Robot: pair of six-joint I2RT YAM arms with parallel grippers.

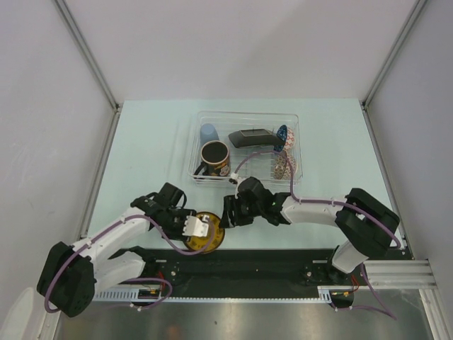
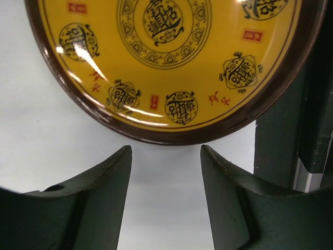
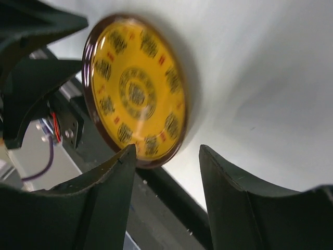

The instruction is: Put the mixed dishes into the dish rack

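Clear dish rack (image 1: 247, 114) holding mug (image 1: 214, 157), blue cup (image 1: 208, 132), plate (image 1: 252, 137), saucer (image 1: 211, 241) outside

From above, the left hand (image 1: 200, 228) covers much of the saucer (image 1: 213, 241); its wrist view crops the saucer's top, and the right wrist view seems blurred

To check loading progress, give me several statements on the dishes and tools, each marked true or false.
1. The saucer lies outside the rack. True.
2. The mug stands outside the rack. False: it is inside it.
3. The left tool is shut on the saucer. False: its jaws are open, with the saucer just ahead.
4. The blue cup is in the rack. True.
5. The right tool holds nothing. True.
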